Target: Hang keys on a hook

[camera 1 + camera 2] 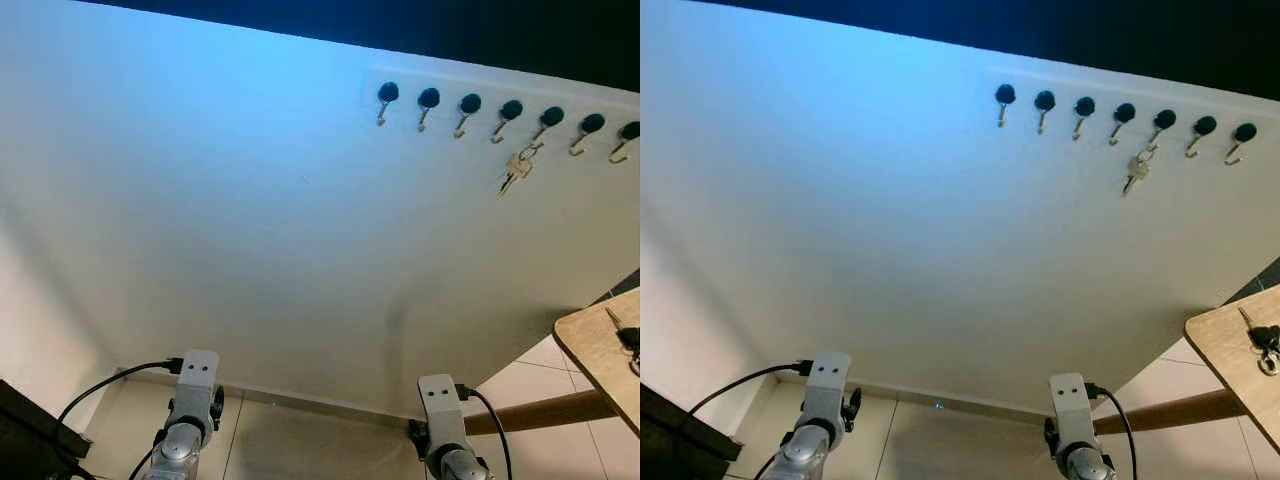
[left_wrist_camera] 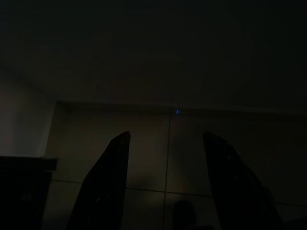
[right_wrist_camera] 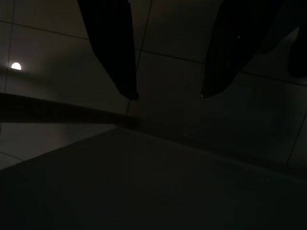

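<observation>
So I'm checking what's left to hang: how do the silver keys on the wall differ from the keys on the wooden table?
The silver keys hang from the fifth of seven black-knobbed hooks on the white wall. The dark-headed keys lie flat on the wooden table, off to the robot's right, not yet hung. The hung set looks pale silver; the table set has a black part. Both carry a ring.

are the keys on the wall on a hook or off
On: the silver keys hang from the fifth hook in the wall row.
</observation>
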